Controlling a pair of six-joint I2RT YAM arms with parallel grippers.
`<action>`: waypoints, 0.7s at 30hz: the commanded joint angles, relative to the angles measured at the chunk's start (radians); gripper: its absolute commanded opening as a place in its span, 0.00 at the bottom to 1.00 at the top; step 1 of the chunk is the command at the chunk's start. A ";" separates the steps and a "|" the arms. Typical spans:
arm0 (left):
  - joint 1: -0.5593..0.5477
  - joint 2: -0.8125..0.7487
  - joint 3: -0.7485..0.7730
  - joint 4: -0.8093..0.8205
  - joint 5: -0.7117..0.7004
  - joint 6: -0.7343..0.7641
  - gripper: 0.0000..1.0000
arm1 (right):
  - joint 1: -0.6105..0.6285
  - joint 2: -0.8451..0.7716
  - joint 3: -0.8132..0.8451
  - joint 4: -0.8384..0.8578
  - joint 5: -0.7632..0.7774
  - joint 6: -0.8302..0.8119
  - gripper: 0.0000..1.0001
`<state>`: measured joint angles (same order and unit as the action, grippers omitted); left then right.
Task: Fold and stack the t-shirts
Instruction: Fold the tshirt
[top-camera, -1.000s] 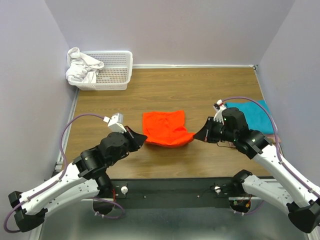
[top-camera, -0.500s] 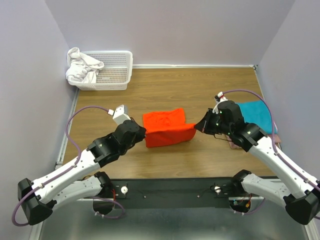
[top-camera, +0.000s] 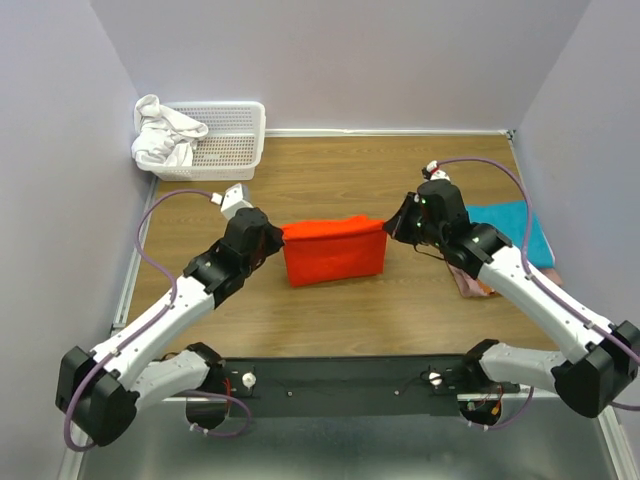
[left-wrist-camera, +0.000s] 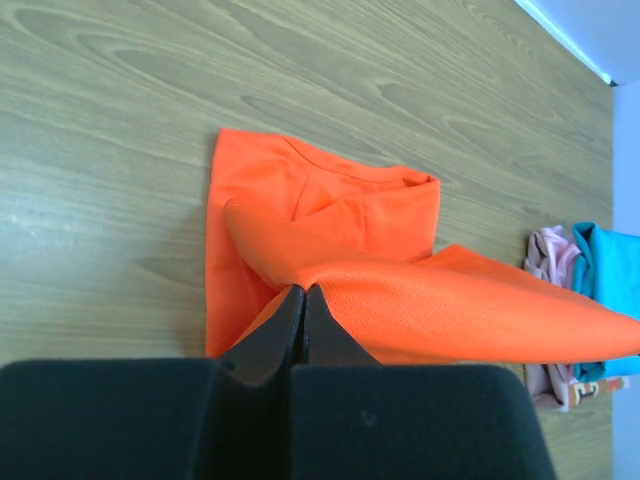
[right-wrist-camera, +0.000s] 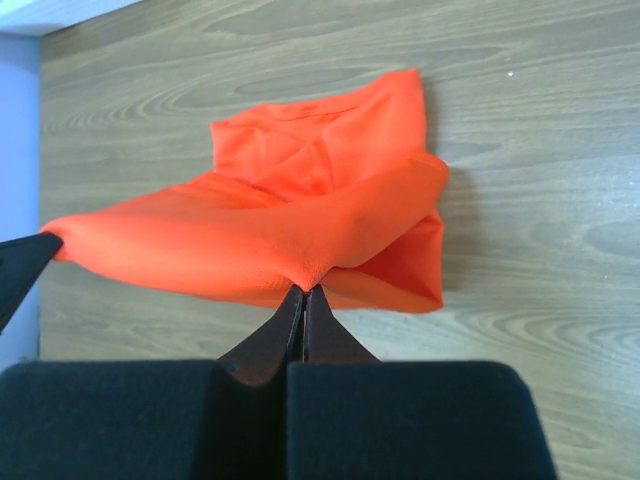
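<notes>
The orange t-shirt lies part-folded mid-table, its near edge lifted and stretched between both grippers. My left gripper is shut on the shirt's left corner; in the left wrist view the jaws pinch the orange cloth. My right gripper is shut on the right corner; in the right wrist view the jaws pinch the cloth. A folded teal shirt lies at the right on a pink one; both show in the left wrist view, teal and pink.
A white plastic basket with white cloth draped over its left end stands at the back left. Walls close the table on left, back and right. Bare wood lies in front of and behind the orange shirt.
Both grippers have carried the shirt's near edge away from me, over the rest of the shirt. The raised fold now stands as a band above the lower layer.
</notes>
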<state>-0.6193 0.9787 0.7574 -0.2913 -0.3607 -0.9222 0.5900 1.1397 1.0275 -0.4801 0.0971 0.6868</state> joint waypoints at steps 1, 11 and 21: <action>0.052 0.081 0.059 0.066 0.052 0.092 0.00 | -0.013 0.060 0.039 0.066 0.110 -0.010 0.00; 0.141 0.308 0.157 0.096 0.109 0.144 0.00 | -0.093 0.273 0.106 0.133 0.024 -0.033 0.00; 0.174 0.556 0.284 0.126 0.143 0.177 0.00 | -0.177 0.429 0.155 0.181 -0.042 -0.052 0.00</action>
<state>-0.4637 1.4597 0.9871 -0.1749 -0.2226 -0.7830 0.4587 1.5036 1.1404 -0.3397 0.0948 0.6601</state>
